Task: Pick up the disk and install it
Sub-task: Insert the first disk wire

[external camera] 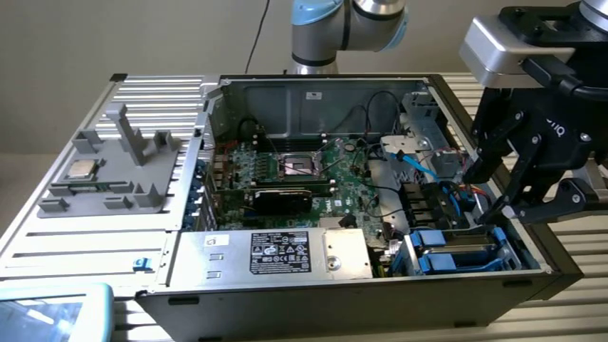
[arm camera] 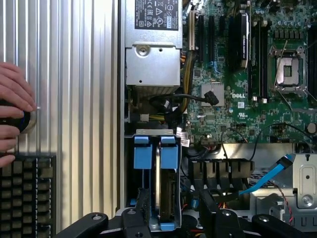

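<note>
Heads up: your black two-finger pincer (external camera: 499, 196) is hanging wide open with nothing in it. It's over the corner of the open black computer case (external camera: 332, 303), at roughly 4 o'clock in the exterior view. The disk (external camera: 446, 258), the flat silver-grey drive in the bright blue plastic carrier, is standing on edge in the drive bay in that same corner. It's right under the fingers and, as far as I'm seeing, not touching them. I can't tell whether it's sitting fully home in the bay.

Stuff I'd be worrying about if I were you:

- In the wrist view the fingers are looking offset across the carrier rather than straddling it evenly. Closing like that is likely going to shove the disk sideways into the bay wall or catch a blue rail.
- The thin blue flat data cable (external camera: 418, 162) is running at about 12 o'clock from the bay, with black wiring (arm camera: 218, 171) bunching just beside it. A finger going down a bit wide is probably snagging one of those.
- A hand (arm camera: 12, 116) is resting on the ribbed silver metal worktop (external camera: 95, 235) outside the case, near a black keyboard (arm camera: 25, 196). It's well apart from the pincer, but a wide arm swing is risking contact.
</note>
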### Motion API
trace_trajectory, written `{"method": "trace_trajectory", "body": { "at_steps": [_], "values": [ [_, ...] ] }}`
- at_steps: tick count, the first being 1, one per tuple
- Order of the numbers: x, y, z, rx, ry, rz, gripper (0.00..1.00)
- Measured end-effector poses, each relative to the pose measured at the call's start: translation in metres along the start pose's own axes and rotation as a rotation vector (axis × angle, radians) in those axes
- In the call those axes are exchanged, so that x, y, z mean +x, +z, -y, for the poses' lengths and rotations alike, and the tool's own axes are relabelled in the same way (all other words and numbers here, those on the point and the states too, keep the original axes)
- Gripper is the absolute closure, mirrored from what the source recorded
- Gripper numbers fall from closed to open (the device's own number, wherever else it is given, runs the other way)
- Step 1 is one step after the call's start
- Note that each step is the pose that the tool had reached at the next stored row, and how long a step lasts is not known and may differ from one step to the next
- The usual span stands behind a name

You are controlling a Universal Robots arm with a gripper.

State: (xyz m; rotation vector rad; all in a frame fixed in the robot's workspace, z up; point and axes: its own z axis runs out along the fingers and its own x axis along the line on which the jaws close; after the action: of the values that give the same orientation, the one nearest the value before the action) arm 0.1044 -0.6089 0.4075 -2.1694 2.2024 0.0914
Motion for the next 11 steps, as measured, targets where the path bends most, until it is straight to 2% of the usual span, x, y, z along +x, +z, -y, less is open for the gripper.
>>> {"method": "trace_trajectory", "body": {
  "at_steps": [11],
  "values": [
    [-0.002,0.0,0.0485,0.0001,0.0,0.0003,0.48]
  ]
}}
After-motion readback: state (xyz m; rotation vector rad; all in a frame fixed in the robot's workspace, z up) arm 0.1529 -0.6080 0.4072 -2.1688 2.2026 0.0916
